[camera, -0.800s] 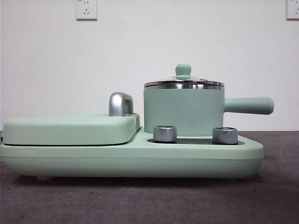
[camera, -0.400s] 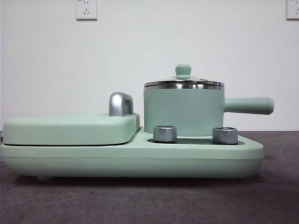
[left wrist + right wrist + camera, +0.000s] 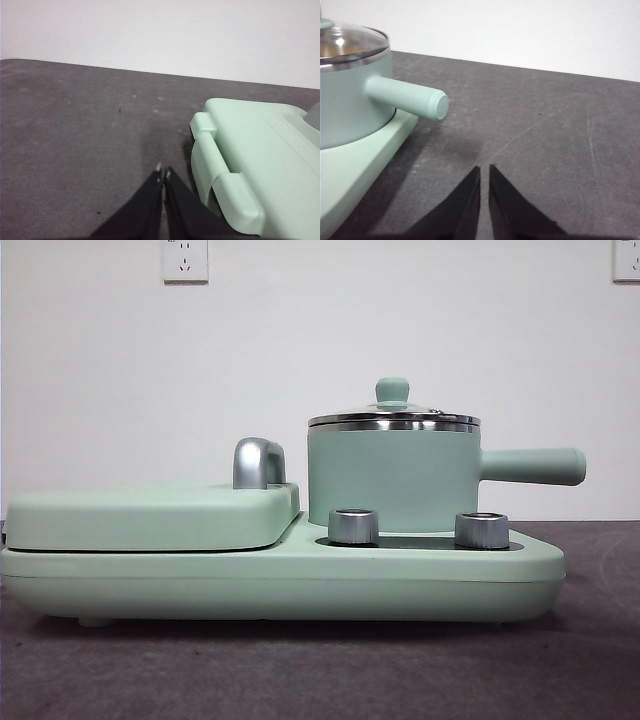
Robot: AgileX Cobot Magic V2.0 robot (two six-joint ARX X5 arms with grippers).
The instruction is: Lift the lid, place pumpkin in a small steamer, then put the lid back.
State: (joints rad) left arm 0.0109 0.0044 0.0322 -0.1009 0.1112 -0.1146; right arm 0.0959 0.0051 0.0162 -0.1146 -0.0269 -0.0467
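Beside the right gripper [image 3: 484, 170], jaws nearly together and empty, the small steamer [image 3: 350, 100] stands unmoved over the last second, the lid [image 3: 393, 415] seated. Left gripper [image 3: 163, 173], likewise pinched and empty, waits by the griddle cover [image 3: 260, 150]. No pumpkin shows; nothing started

No text, label, brand, number or sign can be read in any of the views. The green appliance base [image 3: 280, 585], its flat cover [image 3: 150, 515], the two silver knobs [image 3: 353, 526] on the base and the pot [image 3: 390, 480] standing on the base all show plain surfaces. A faint embossed strip runs along the cover [image 3: 280, 140] in the left wrist view, too soft to read.
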